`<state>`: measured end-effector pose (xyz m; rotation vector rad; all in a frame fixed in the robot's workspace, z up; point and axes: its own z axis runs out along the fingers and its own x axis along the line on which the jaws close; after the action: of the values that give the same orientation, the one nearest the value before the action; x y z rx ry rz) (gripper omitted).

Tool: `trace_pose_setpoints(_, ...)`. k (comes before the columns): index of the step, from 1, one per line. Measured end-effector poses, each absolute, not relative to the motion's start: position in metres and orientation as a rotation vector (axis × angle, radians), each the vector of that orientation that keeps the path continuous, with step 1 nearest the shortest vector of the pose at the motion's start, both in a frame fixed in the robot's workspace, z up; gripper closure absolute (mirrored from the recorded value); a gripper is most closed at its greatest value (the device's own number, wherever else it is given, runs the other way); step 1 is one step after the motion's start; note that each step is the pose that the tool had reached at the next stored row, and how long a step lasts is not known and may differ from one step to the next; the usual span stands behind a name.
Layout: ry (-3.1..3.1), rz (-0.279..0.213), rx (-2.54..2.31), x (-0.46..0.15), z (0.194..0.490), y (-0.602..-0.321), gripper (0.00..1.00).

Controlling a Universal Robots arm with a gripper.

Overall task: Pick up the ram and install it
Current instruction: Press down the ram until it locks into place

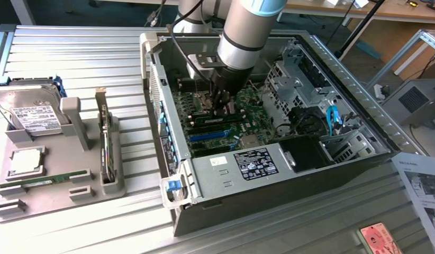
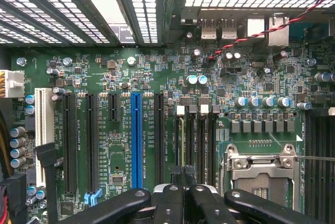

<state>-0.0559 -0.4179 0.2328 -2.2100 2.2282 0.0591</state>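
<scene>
Gripper (image 1: 225, 108) closed, whether holding anything can't be told, low inside PC case (image 1: 344, 79) over motherboard (image 1: 203, 124). One ram stick at motherboard slot under gripper; another stands on edge in tray (image 1: 55, 203), well apart toward exterior view's left.

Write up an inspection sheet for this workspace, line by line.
Surface: ribbed metal table, carrying a grey fixture tray and an open computer case.
Job's things: one ram stick stands on edge in the tray, another is at a motherboard slot under the gripper; memory slots on the motherboard.
Clutter: hard drive, processor chip and bracketed expansion card in the tray.
Grippers: gripper shut, down inside the case over the memory slots; whether it holds anything cannot be told.
Cables: blue cable in the case; twisted red-black wire.
Surroundings: printed sheet at the exterior view's right.
</scene>
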Motion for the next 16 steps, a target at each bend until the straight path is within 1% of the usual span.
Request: trace_pose_setpoints(16,2.228,0.059,-2.210,-0.0559,0.2340,-0.4179,0.89)
